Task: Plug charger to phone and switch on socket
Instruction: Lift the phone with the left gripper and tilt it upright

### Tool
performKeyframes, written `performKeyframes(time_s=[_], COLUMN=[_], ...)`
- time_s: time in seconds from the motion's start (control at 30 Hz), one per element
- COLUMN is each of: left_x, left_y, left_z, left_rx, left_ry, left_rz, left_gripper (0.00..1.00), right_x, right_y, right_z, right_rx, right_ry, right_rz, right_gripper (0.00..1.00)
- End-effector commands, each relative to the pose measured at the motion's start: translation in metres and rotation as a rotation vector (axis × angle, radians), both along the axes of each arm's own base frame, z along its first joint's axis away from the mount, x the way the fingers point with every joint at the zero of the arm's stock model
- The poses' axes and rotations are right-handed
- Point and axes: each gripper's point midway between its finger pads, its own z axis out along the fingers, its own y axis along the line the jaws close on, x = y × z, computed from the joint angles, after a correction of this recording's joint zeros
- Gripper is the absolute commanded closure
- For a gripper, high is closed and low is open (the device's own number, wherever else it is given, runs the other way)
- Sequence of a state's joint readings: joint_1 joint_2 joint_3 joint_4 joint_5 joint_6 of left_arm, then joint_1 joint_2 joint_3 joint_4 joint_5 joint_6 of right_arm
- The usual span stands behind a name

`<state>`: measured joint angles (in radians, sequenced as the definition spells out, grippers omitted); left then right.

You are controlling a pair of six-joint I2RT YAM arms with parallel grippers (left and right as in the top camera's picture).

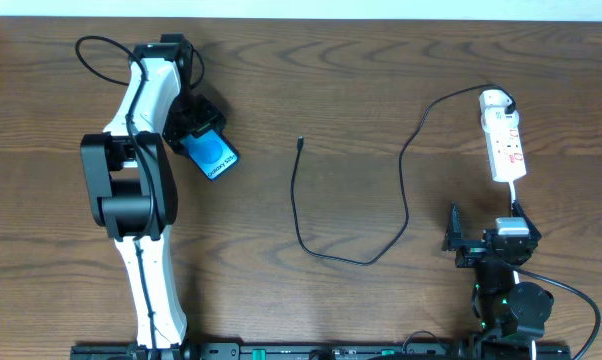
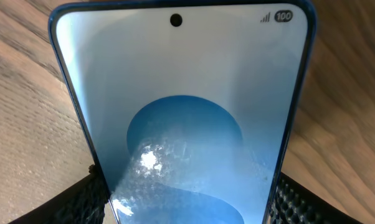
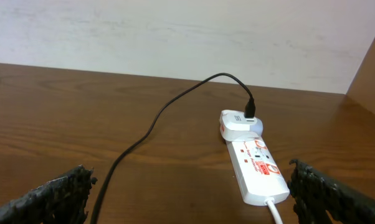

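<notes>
The phone (image 1: 214, 156) with its bright blue screen sits between the black padded fingers (image 2: 81, 199) of my left gripper (image 1: 197, 132), which is shut on its long edges. In the left wrist view the phone (image 2: 181, 93) fills the frame, with my left gripper (image 2: 187, 202) at the bottom. The charger (image 1: 406, 200), a thin black cable, loops across the table; its plug tip (image 1: 299, 143) lies free at the middle, well right of the phone. The white socket (image 1: 504, 140) lies at the right. My right gripper (image 1: 484, 218) stands open just short of the socket (image 3: 256, 168), nothing between its fingers.
A white adapter (image 3: 237, 121) is plugged into the socket's far end, and the charger cable (image 3: 150, 127) runs from it. The socket's white lead (image 3: 276, 211) passes back beside my right gripper (image 3: 190, 199). A pale wall stands beyond the table's far edge.
</notes>
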<state>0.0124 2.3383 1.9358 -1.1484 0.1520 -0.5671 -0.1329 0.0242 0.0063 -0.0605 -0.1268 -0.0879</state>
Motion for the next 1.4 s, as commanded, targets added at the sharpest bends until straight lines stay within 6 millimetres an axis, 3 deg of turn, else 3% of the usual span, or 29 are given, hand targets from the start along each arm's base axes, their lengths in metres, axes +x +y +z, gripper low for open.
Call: performKeyframes(time_s=[0.0,0.3,0.43,0.6,1.17,1.37], left_x=[0.000,0.001,0.000,-0.001,-0.007,-0.009], left_y=[-0.002,-0.004,-0.017,-0.029,-0.073,-0.080], left_z=[0.027,0.078,0.109,0.132,0.149,0.152], left_rx=[-0.024,-0.027,-0.096,-0.169,-0.409,-0.456], left_ry=[-0.048,-0.154,-0.226,-0.275,-0.272,-0.231], left_rz=[-0.019,-0.034,-0.038,-0.045,-0.067,0.034], left_gripper=[0.27,0.27,0.27,0.27,0.27,0.27], right_x=[0.000,0.000,0.000,0.000,0.000,0.000], right_y=[0.003,0.003,0.003,0.003,0.003,0.003], right_z=[-0.001,-0.001,-0.001,-0.001,-0.001,-0.001], right_rx=[0.005,0.006,0.006,0.005,0.005,0.005], right_ry=[0.003,0.003,0.003,0.003,0.003,0.003], right_rz=[0.012,0.012,0.012,0.012,0.012,0.012], right_gripper=[0.01,0.01,0.01,0.01,0.01,0.01])
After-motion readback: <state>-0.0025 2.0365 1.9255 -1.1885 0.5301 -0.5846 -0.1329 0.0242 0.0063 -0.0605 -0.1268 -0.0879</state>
